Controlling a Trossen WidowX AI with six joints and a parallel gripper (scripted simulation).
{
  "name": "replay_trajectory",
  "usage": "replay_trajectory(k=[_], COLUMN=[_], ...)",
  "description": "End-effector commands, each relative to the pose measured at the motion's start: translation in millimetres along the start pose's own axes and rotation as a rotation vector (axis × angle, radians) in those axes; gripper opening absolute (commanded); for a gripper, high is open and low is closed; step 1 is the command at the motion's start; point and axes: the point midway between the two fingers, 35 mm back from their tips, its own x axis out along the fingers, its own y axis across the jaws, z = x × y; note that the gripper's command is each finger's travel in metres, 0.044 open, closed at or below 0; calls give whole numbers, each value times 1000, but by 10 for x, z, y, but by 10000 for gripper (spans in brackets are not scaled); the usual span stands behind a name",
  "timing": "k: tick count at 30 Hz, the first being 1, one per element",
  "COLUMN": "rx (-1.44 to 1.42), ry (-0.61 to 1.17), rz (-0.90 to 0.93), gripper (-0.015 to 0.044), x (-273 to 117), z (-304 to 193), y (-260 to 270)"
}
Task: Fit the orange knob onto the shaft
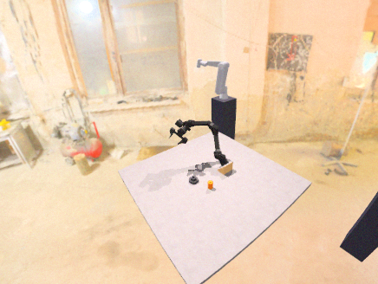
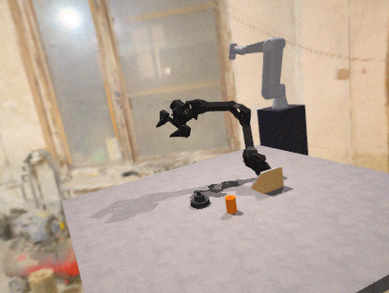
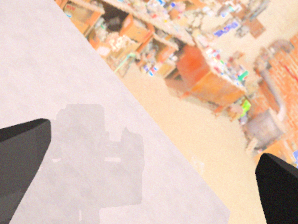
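The orange knob stands upright on the table, apart from the pedestal. The dark round pedestal sits to the left of the knob in the top and exterior views, with its short shaft sticking up uncovered. The shaft's flat side cannot be made out. My gripper is wide open and empty, high above the table and up to the left of the pedestal in the top and exterior views. The wrist view shows neither knob nor pedestal between the fingers.
The pale table carries a tan wedge-shaped block beside the arm's base, to the right of the knob. A grey arm on a dark stand is behind the table. The table's edge crosses the wrist view.
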Motion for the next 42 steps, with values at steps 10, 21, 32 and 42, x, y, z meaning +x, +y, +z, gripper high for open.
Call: replay_trajectory(k=[10,21,32,42], rx=[596,851,917,886], ry=[232,673,1121,1344], rz=[523,688,538,179], gripper=[440,440,440,440], x=[1096,1402,1363,1130], z=[414,774,1023,1157], y=[1343,2409,3348,4043])
